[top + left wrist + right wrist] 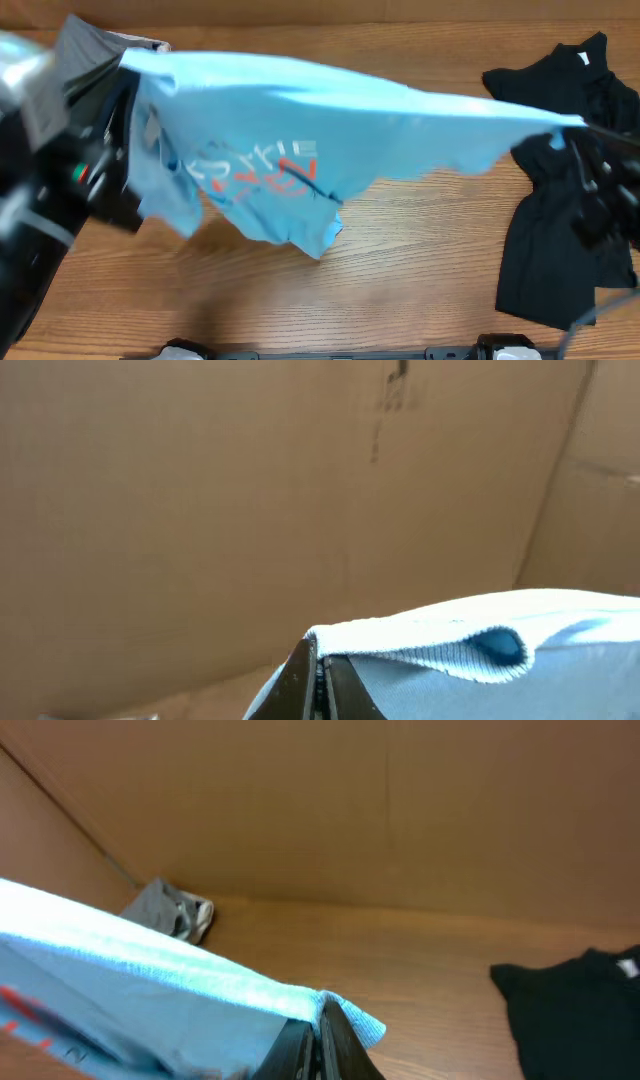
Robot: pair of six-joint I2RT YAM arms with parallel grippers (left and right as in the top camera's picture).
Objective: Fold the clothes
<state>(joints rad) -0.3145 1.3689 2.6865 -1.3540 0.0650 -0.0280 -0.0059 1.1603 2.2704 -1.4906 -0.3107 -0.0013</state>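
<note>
T-shirt [300, 130] aloft over tabletop [420, 270] centre, long axis left-right, body sagging toward near edge | left gripper [320, 665] pinching its left end | right gripper [318, 1020] pinching right end | black shirt [560, 240] at right edge

Bright, even light; the left arm [45, 150] is blurred overhead, and the T-shirt [300, 110] throws a soft shadow.

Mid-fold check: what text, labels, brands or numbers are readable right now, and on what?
No text can be quoted.
light blue T-shirt: red-and-white front lettering, too blurred and creased to read.
black shirt: small white neck label, too small to read.
cardboard wall: dark printed mark, blurred, unreadable.
</note>
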